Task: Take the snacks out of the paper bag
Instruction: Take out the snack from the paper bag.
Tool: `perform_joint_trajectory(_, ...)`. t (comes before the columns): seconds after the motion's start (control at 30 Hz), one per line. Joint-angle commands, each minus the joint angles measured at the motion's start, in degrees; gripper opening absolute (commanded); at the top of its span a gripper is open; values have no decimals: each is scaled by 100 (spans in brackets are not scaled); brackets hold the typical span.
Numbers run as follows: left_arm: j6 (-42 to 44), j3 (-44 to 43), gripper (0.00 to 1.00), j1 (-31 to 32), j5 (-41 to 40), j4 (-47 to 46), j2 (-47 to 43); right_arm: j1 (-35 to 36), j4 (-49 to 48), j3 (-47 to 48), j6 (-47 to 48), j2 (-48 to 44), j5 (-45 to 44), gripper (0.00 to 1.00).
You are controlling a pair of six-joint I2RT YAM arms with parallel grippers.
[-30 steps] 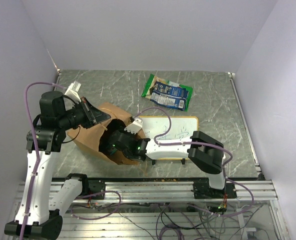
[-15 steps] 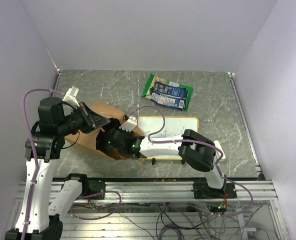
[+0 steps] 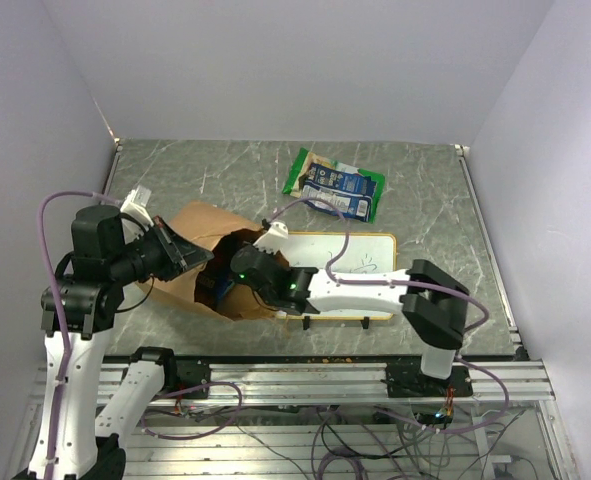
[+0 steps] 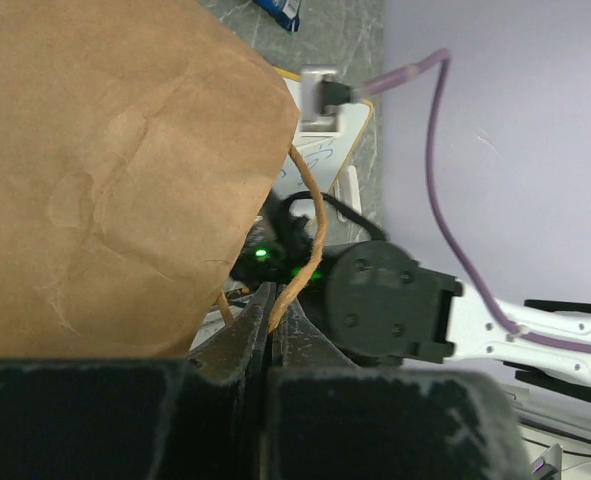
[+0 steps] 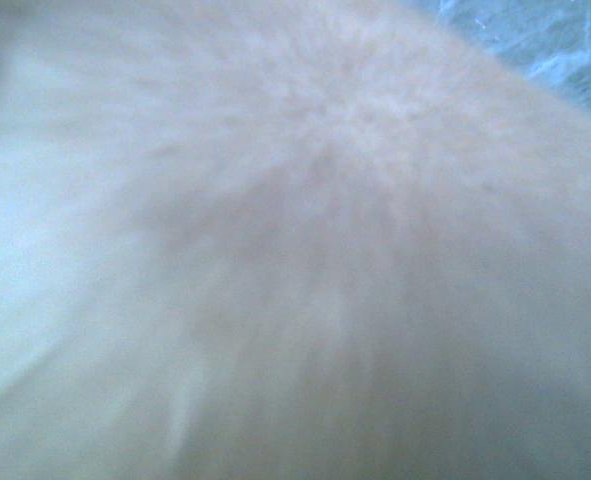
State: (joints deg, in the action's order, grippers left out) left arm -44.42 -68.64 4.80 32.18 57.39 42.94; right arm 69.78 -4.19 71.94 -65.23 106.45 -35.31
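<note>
The brown paper bag [image 3: 197, 226] lies on its side at the table's left, mouth toward the right. My left gripper [image 4: 271, 306] is shut on its string handle [image 4: 311, 215] and holds the mouth's edge up; in the top view this gripper [image 3: 197, 258] sits at the bag's near-left side. My right gripper [image 3: 235, 280] reaches into the mouth, fingertips hidden inside. The right wrist view shows only blurred tan paper [image 5: 275, 250] and a bit of the table, so I cannot tell what the shut jaws hold. Two snacks, a green chip bag [image 3: 307, 166] and a dark blue wrapper [image 3: 340, 190], lie on the table at the back.
A framed whiteboard [image 3: 360, 255] lies just right of the bag, under the right forearm. Purple cables loop over both arms. White walls close in the green marbled table [image 3: 425, 190] on three sides.
</note>
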Motion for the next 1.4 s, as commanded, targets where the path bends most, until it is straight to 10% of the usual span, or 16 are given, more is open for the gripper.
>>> perform_joint_trajectory(0.0, -18, -107, 7, -58, -116, 138, -74, -52, 323, -410, 264, -783, 25, 0)
perform_joint_trajectory(0.63, -1416, 707, 7, -58, -512, -955, -597, -131, 1474, -809, 1728, -2841, 822, 0)
perform_joint_trajectory(1.37, -407, -90, 7, -58, -725, -615, 713, -294, 4026, 1072, 3352, -3976, 94, 0)
